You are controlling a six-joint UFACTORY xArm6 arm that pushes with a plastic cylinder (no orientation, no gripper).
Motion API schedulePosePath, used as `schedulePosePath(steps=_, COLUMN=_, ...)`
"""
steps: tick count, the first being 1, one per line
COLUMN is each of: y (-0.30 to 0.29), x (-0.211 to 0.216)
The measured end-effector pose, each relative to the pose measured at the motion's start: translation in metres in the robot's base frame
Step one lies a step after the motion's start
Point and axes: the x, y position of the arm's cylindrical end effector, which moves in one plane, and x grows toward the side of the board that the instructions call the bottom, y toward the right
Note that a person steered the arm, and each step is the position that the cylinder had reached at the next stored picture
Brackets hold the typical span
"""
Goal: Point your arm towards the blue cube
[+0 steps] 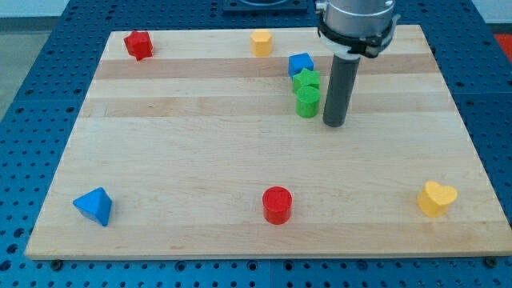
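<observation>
The blue cube sits near the view's top, right of centre, on the wooden board. Two green blocks touch it below: a green star-like block and a green cylinder. My tip is the lower end of the dark rod. It stands just right of the green cylinder and below-right of the blue cube, apart from both.
A red star-like block lies at the top left and a yellow block at the top centre. A blue triangular block is at the bottom left, a red cylinder at the bottom centre, a yellow heart at the bottom right.
</observation>
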Motion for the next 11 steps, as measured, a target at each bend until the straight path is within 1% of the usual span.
schedulePosePath(steps=1, y=-0.037, x=0.011)
schedulePosePath(steps=2, y=-0.094, x=0.025)
schedulePosePath(steps=5, y=-0.269, x=0.032)
schedulePosePath(steps=6, y=-0.321, x=0.041)
schedulePosePath(steps=7, y=-0.358, x=0.062)
schedulePosePath(steps=9, y=-0.368, x=0.126)
schedulePosePath(steps=10, y=-0.368, x=0.151)
schedulePosePath(steps=11, y=-0.362, x=0.16)
